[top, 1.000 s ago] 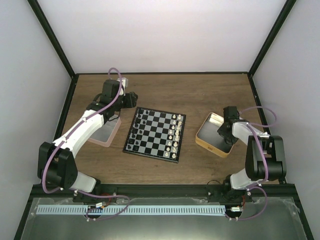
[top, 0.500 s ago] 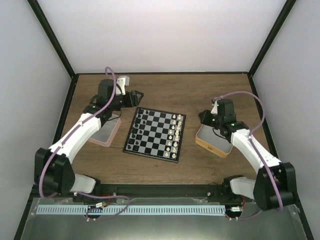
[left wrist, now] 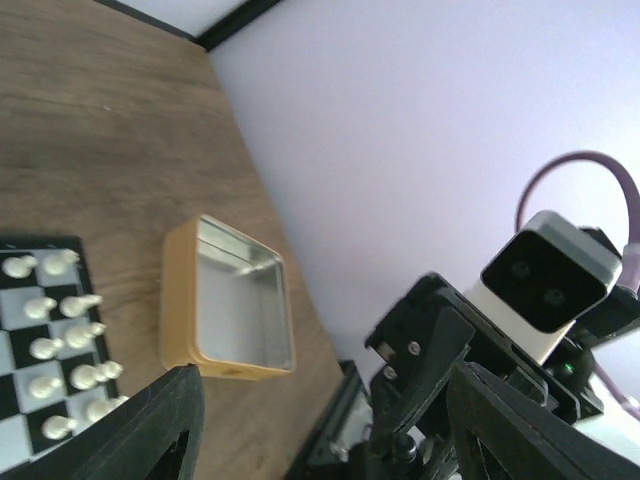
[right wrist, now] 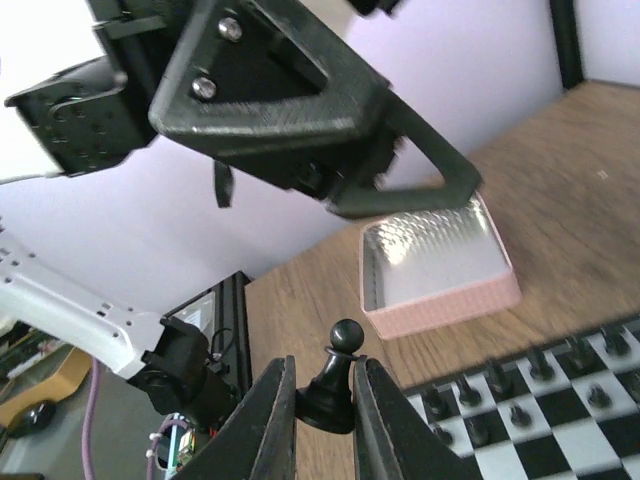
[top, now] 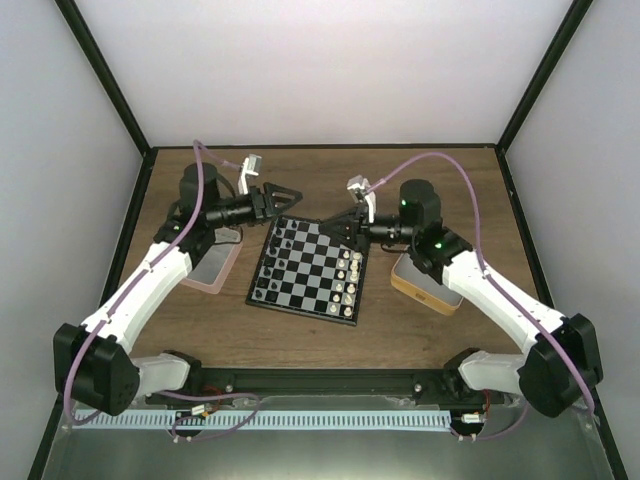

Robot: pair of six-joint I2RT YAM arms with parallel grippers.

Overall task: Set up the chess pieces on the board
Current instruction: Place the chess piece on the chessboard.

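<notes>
Board: small square chessboard (top: 322,262) with black and pale grey-white checks and a thin black rim. It lies flat on the brown wood-grain table (top: 420,190), mid-table, between the two arms.

Pieces: tiny black plastic chessmen (top: 279,262) stand in the two files along its left side. The tiny white chessmen (top: 350,270) stand in the two files along its right side. The top view is too small to tell whether any square in the black files is vacant.

One black plastic pawn (right wrist: 337,372) is off the chessboard. It is glossy, with a round head and a flared base. The right gripper (top: 338,224) is clamped on it. Its fingers (right wrist: 272,420) press the base from either side, and the head stands clear above the fingertips. The pawn hangs in the air over the far part of the chessboard, touching no square.

The left gripper (top: 285,196) has its jaws wide apart, with nothing between them and nothing touched. It hovers just beyond the far left corner of the chessboard and points toward the right gripper. The two tips are near but apart.

Surroundings: the pink-rimmed clear box (top: 213,268) sits left of the chessboard, partly under the left arm. The tan tray with a silvery inside (top: 405,283) sits right of it, partly under the right arm.
</notes>
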